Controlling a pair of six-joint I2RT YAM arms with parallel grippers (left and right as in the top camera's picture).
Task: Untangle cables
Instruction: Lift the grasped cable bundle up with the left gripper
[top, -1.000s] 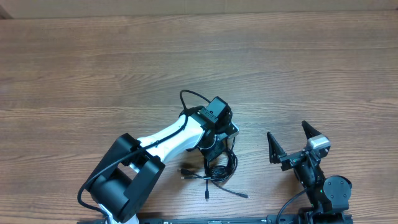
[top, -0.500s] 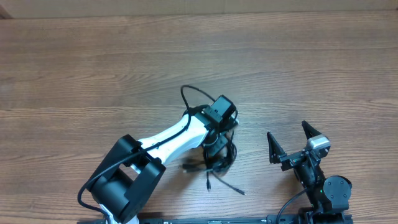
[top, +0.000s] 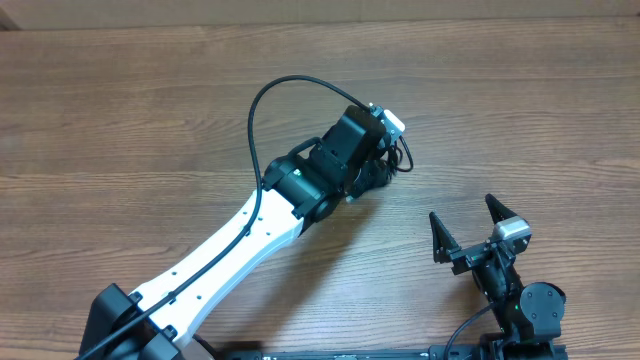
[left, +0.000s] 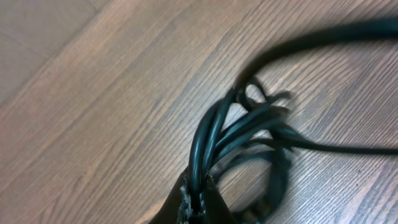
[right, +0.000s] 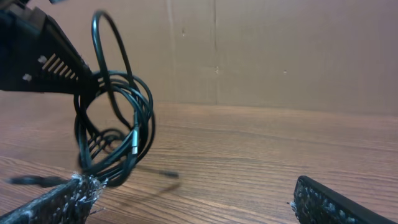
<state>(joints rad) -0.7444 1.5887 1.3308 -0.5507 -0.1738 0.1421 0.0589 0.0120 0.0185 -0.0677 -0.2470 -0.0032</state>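
Note:
The cables (left: 231, 132) are thin black cords bunched in loops, with several strands pinched between the tips of my left gripper (left: 198, 196), which is shut on them. From overhead the bundle (top: 399, 156) peeks out just right of the left wrist, above the table's middle. In the right wrist view the loops (right: 118, 134) hang off the wood at the left, and a loose plug end (right: 165, 175) trails low and blurred. My right gripper (top: 466, 226) stands open near the front right with nothing between its fingers (right: 59, 202).
The left arm's own thick black cable (top: 262, 98) arcs above its forearm. The wooden table (top: 120, 110) stretches bare to the left and far side. A brown cardboard wall (right: 280, 50) stands behind the table. The right arm's base (top: 535, 310) sits at the front right edge.
My left gripper closed on the cable bundle near the front, lifted it and swung it away from the front edge towards the table's middle. The right arm stayed still.

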